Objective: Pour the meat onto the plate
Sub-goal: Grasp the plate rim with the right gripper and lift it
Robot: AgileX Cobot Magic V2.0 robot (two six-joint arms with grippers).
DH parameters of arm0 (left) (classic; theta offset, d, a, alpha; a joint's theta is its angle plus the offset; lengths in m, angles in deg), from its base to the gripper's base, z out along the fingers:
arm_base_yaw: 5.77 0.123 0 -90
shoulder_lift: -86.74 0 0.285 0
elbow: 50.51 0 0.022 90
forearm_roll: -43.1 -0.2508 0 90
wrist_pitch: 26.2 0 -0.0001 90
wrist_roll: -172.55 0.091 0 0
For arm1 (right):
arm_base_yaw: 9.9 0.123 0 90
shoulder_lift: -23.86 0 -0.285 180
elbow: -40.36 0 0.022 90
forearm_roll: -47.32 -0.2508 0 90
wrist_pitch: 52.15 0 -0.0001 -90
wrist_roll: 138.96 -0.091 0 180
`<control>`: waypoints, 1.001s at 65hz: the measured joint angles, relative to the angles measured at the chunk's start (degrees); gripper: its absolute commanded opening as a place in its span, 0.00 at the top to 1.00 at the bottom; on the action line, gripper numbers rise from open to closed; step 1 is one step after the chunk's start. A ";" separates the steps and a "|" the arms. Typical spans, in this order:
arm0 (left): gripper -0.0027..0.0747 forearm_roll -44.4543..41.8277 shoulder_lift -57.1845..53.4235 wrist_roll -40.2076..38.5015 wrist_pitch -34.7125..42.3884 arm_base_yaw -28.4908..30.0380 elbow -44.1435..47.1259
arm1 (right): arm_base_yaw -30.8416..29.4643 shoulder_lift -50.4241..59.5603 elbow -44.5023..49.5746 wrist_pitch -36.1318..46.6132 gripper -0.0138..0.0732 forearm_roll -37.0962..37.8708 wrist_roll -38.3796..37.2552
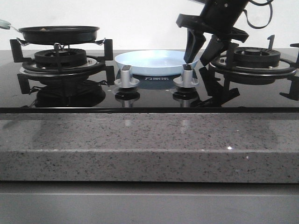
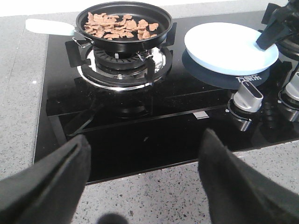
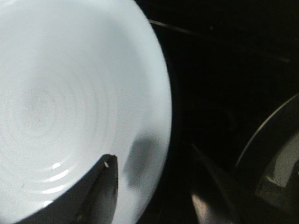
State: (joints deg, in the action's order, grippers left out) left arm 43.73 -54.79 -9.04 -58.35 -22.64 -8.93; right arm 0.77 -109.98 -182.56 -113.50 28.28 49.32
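Nearest the camera in the front view runs the speckled grey worktop [image 1: 149, 144], and set into it the glossy black hob [image 1: 149, 95] with two silver knobs [image 1: 126, 77] at its front edge; the left gripper [image 2: 145, 182] hangs over that front edge, its two dark fingers [image 2: 51, 182] spread wide with nothing between them, aimed across the glass at the pan, which reads as a stand-off before going for the pale handle [image 2: 49, 27]; just behind the knobs lies the plate [image 1: 156, 60], a wide, shallow, pale blue-white dish with a raised rim and a shiny, bare face, sitting flat between the two burners so that a tipped pan would reach it; the right gripper [image 1: 202, 52] comes down at its right rim with fingers parted, one over the plate and one outside the rim, perhaps to steady the dish, though whether either finger touches it is unclear in the dim right wrist view; farther left, the black frying pan [image 2: 124, 25] rests level on the left burner [image 2: 122, 63], and the meat [image 2: 119, 25] is all in it, small flat brown-orange slices loosely heaped in one layer, none yet on the plate
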 measured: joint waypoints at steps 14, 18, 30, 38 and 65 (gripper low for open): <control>0.33 0.00 0.00 0.00 0.00 0.00 0.00 | 0.00 -0.43 -0.41 0.00 0.73 0.00 0.03; 0.33 0.00 0.00 0.00 0.00 0.00 0.00 | 0.00 -0.47 -0.41 -0.12 0.80 -0.17 0.03; 0.33 0.00 0.00 0.00 -0.04 0.00 0.00 | 0.19 -0.56 -0.41 -0.20 0.97 -1.43 -0.09; 0.33 0.00 0.00 0.00 -0.13 0.00 0.00 | 0.19 -0.56 -0.41 -0.20 0.98 -1.64 -0.09; 0.33 0.00 0.00 0.00 -0.13 0.00 0.00 | 0.19 10.37 0.20 -1.38 0.98 -0.35 0.01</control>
State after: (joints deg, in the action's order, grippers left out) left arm 43.73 -54.79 -9.04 -58.48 -22.64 -8.93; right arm 0.96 -99.60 -182.36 -114.88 27.92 49.33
